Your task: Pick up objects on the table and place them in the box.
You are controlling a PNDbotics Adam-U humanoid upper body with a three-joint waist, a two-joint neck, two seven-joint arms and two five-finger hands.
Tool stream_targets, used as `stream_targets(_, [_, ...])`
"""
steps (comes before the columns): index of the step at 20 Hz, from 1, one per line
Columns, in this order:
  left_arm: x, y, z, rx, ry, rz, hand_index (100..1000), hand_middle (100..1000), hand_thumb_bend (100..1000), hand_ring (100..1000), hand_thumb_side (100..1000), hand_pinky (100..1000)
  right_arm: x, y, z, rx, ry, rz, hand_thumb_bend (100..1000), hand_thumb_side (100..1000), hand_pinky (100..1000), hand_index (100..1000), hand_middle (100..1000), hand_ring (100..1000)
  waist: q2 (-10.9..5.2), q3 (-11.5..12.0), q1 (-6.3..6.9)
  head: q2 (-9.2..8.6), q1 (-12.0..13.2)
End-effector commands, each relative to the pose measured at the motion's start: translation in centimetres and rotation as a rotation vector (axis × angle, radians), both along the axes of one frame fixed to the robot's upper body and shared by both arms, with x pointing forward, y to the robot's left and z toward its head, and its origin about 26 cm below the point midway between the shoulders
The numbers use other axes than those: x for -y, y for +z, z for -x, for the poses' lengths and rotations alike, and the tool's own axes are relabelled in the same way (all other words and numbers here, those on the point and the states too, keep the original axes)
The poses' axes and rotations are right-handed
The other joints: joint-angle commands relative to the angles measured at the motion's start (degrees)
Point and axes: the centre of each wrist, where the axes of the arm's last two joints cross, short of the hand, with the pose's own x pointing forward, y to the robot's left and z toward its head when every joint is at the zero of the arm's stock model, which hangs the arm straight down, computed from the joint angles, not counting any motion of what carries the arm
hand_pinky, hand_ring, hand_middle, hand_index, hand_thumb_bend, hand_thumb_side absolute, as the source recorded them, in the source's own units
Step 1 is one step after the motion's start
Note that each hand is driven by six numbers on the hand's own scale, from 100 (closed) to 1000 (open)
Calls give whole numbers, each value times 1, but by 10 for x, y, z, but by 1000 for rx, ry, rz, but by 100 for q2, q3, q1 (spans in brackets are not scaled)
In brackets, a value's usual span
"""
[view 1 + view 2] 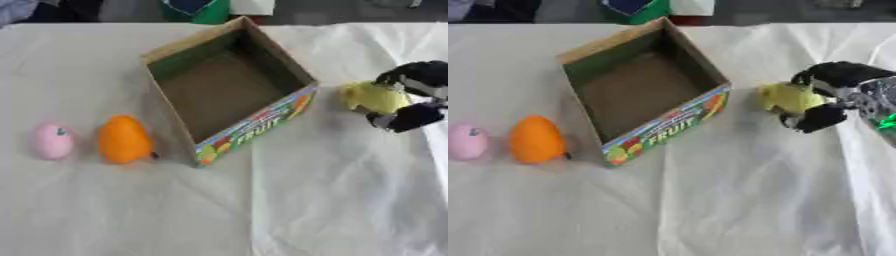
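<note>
An open cardboard box (262, 121) with "FRUIT" on its front wall stands in the middle of the white-covered table; nothing shows inside it. To the right of the box, my right hand (833, 95) has its fingers and thumb curled round a yellow fruit-shaped object (787, 97), just beside the box's right corner. Whether the yellow object rests on the cloth or is lifted, I cannot tell. An orange fruit-shaped object (124, 139) lies left of the box, with a pink one (52, 141) farther left. My left hand shows in no view.
A white cloth (306, 200) covers the table, with creases along the front and right. Beyond the far edge stand a green container (197, 10) and dark shapes.
</note>
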Motion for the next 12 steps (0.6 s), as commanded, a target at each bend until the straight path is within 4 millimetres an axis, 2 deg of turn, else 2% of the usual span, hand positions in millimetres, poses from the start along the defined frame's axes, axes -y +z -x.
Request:
stream_targets(1, [1, 9, 3, 26, -7, -20, 912, 776, 430, 769, 1000, 602, 5, 8, -1, 16, -8, 2, 253, 578, 785, 912, 794, 863, -86, 5, -3, -51, -17])
stream_targets(6, [1, 9, 3, 24, -8, -17, 911, 774, 418, 768, 1000, 601, 10, 6, -5, 14, -32, -10, 188, 533, 779, 884, 753, 850, -75, 17, -3, -54, -42])
stream_targets(8, [1, 9, 3, 25, -7, -16, 911, 774, 413, 768, 1000, 600, 12, 4, -7, 13, -40, -13, 188, 520, 778, 884, 752, 849, -71, 22, -4, -57, -50])
stream_targets(12, [1, 8, 3, 25, -11, -15, 911, 774, 406, 768, 1000, 600, 16, -1, -11, -3, -52, 5, 175, 409, 776, 887, 750, 845, -66, 34, -5, -74, -76])
